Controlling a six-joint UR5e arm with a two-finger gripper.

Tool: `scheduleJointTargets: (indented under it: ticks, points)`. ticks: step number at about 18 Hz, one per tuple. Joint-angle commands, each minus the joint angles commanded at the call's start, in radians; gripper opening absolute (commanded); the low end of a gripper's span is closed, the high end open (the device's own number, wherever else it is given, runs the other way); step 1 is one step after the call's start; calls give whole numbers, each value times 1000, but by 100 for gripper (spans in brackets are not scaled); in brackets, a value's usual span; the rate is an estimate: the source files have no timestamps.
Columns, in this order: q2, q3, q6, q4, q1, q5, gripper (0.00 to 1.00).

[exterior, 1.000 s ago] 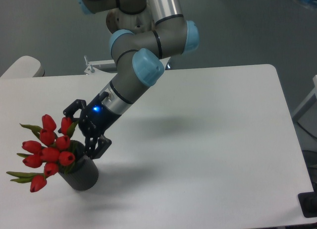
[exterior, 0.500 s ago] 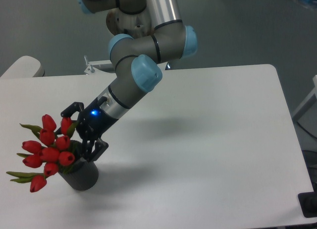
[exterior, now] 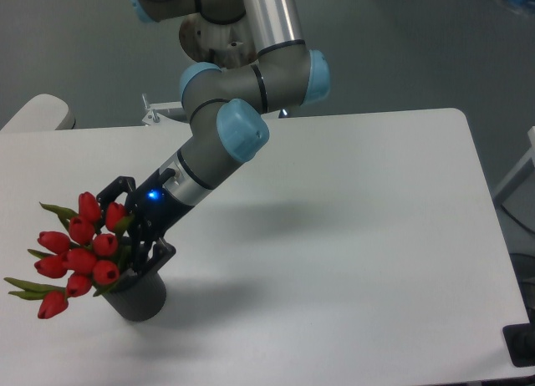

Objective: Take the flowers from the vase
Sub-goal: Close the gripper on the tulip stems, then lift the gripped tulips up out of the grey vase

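Camera view showed red tulip flowers (exterior: 79, 252) with green leaves, leaning left out of the dark vase (exterior: 138, 296). The gripper (exterior: 134, 227) sat spread around the stems, seemingly not yet clamped.

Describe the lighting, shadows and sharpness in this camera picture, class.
Fixed camera view: soft, even light; the arm casts a faint, diffuse shadow on the white table; a darker one sits beside the vase; a blue light glows on the gripper; the flowers look slightly soft, with no harsh glare.
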Motion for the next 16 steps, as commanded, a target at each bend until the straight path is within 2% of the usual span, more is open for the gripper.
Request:
scheduleJointTargets:
  ticks: [7, 11, 16]
  points:
    - [8, -2, -11, 0, 5, 0, 40]
    - [11, 0, -14, 0, 6, -2, 32]
    - [15, 3, -14, 0, 11, -21, 31]
